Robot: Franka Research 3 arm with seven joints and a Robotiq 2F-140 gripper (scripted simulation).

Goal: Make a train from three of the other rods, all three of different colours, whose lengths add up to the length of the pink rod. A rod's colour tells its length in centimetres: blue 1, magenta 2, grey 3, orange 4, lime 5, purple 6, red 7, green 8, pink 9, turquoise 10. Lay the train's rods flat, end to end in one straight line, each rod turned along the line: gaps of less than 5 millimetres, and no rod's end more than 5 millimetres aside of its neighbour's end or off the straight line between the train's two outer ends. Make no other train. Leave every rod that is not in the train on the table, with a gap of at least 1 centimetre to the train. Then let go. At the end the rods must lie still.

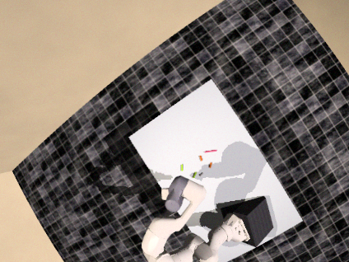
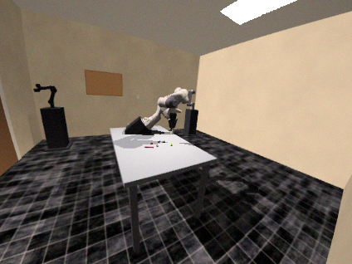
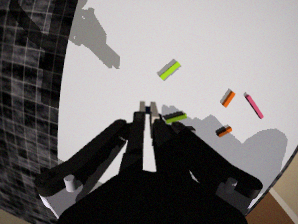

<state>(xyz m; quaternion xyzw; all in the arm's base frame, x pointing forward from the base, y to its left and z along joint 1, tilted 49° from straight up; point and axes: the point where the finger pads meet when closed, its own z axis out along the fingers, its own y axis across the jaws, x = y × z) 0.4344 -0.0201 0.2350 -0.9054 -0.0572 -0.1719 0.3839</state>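
My gripper [image 3: 147, 109] hangs above the table near its edge, by the rods; it also shows in the exterior view [image 2: 172, 123]. Its fingers are nearly together, pinched on a very small dark blue rod [image 3: 148, 103] at the tips. On the table lie the pink rod [image 3: 253, 104], two orange rods [image 3: 228, 98] [image 3: 224, 131] and two lime rods [image 3: 169, 70] [image 3: 176, 117]. From above I see the pink rod [image 1: 210, 151], and a short grey rod [image 1: 200, 174] beside the nearer lime rod [image 1: 194, 175]. My fingers partly hide that lime rod in the wrist view.
The arm's dark base block [image 1: 251, 220] stands on the table's near corner. The table edge [image 3: 67, 90] runs close on the gripper's left, with tiled floor beyond. A second robot on a pedestal [image 2: 54, 124] stands by the far wall.
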